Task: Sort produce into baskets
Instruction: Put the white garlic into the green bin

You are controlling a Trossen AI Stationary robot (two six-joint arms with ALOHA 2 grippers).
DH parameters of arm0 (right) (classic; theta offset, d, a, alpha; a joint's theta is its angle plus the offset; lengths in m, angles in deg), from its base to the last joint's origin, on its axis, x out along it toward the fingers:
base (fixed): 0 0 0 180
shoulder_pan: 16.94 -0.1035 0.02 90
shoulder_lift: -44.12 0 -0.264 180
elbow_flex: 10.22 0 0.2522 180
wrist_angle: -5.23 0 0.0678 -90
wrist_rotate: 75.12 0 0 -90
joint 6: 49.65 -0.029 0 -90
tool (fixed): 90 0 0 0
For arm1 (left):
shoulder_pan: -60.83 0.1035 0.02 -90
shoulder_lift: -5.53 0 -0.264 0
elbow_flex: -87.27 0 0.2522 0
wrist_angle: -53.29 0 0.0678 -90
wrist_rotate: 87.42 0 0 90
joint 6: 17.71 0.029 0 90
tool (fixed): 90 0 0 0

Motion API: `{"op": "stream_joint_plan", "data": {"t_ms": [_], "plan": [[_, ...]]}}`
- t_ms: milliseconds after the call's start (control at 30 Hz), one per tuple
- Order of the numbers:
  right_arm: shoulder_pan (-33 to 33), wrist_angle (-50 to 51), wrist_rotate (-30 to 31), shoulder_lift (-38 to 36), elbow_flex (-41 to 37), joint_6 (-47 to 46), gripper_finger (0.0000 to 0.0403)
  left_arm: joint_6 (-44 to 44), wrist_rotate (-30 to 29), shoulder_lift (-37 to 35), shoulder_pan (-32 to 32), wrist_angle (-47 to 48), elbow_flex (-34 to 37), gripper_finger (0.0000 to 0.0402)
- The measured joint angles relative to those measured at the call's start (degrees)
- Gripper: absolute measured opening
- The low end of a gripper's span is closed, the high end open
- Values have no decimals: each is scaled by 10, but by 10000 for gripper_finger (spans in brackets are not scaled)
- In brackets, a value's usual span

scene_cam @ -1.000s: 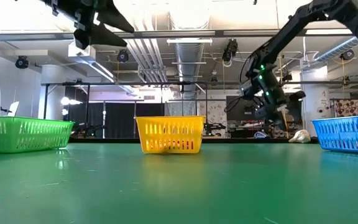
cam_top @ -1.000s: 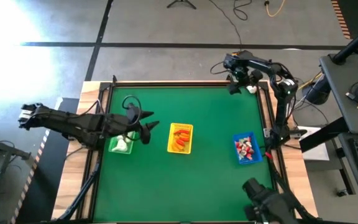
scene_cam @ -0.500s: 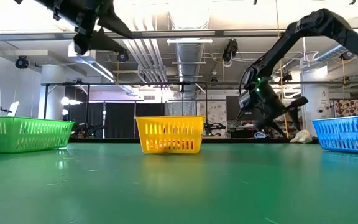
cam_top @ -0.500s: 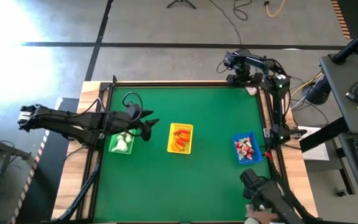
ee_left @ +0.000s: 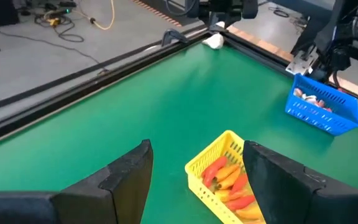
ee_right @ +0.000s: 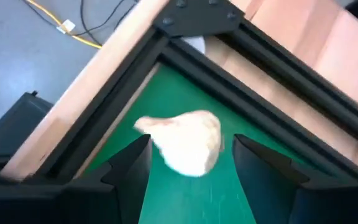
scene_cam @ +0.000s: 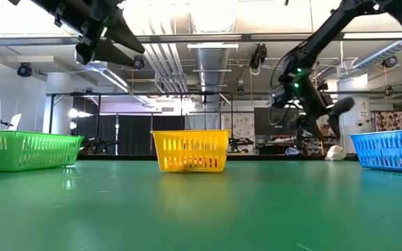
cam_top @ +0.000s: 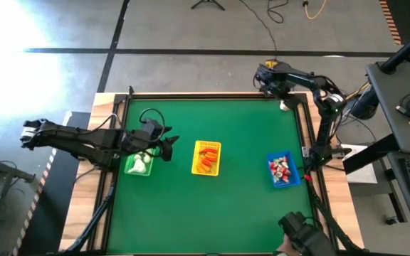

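While the left hand (cam_top: 168, 146) hangs open by the green basket (cam_top: 139, 164), the right hand (ee_right: 188, 180), fingers parted and gripping nothing, straddles a cream piece (ee_right: 187, 142) in the worktop's (cam_top: 219, 206) far corner.

You can see the tips of the right tool (ee_right: 188, 171); they are within the picture. The cream piece (ee_right: 185, 142) between its fingers looks blurry.

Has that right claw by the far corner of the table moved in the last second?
Yes. In the high view the right gripper has turned, but stayed close to the white piece.
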Motion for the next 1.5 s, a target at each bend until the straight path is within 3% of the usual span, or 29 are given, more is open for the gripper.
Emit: {"op": "stream_joint_plan", "data": {"t_ms": [100, 167, 267, 400, 733, 1033, 1233, 1500], "plan": [[7, -31, 0, -23, -45, 17, 216, -18, 0, 10, 0, 0, 2, 232], [15, -64, 9, -32, -67, 104, 215, -31, 0, 14, 0, 1, 2, 232], [7, -68, 21, -25, -80, 152, 215, -38, -5, 14, 0, 2, 2, 232], [6, -128, -17, 2, -90, 312, 215, -39, -9, 15, 0, 2, 2, 232], [1, -149, -107, 13, -105, 346, 215, -57, 1, 36, -1, 2, 2, 232], [-47, -149, -164, 3, -106, 371, 199, -56, 29, 37, -21, 34, -9, 233], [-158, -181, -189, -16, -108, 397, 146, -25, 22, -10, -37, 160, -50, 233], [-415, -186, -171, -67, -107, 429, 142, -58, 11, -74, -47, 281, -54, 233]]}}
